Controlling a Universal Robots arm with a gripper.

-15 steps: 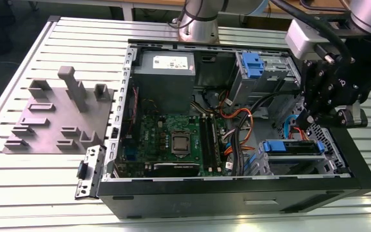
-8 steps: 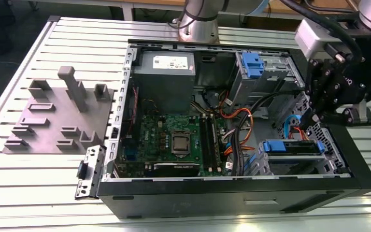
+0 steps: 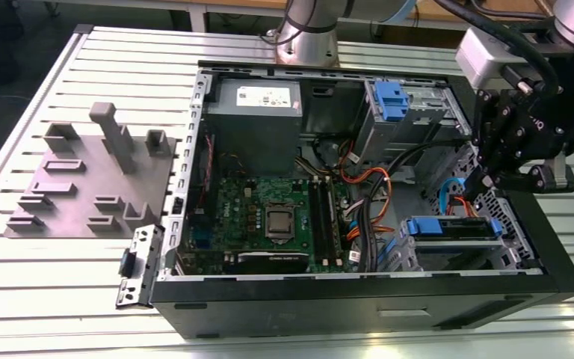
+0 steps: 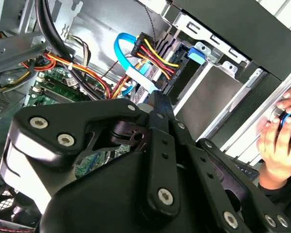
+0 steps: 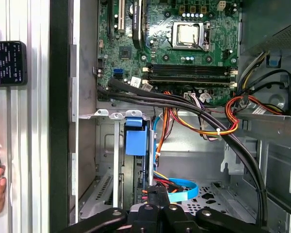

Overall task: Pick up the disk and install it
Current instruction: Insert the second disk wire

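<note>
An open computer case (image 3: 367,303) lay on its side on a slotted metal table (image 3: 48,299). I, the gripper (image 3: 481,183), hung inside its rim at the exterior view's right, just above the lower drive bay. My fingers were drawn together, and I could see nothing between them in either wrist view. The disk (image 3: 454,228) sat in that bay in the lower right of the exterior view, just below me, grey with its blue bracket facing up. In the first wrist view the blue bracket (image 5: 136,141) stood edge-on between the bay's metal rails. I judged the disk to be in its slot, though I could not tell whether it was fully home. Seating it well seemed to call for a push square along the rails, on the bracket rather than the label, with no twist. Room was tight. A bundle of orange, yellow and black cables (image 3: 367,202) and a pale blue ribbon cable (image 4: 123,56) ran just beside the bay, and the case wall closed in on the exterior view's right. The motherboard (image 3: 267,217) lay well apart, toward the exterior view's left. Straight up out of the case looked the freest way. A person's hand (image 4: 276,141) rested on the table beyond the case wall (worth minding), near a phone (image 5: 7,63).
</note>
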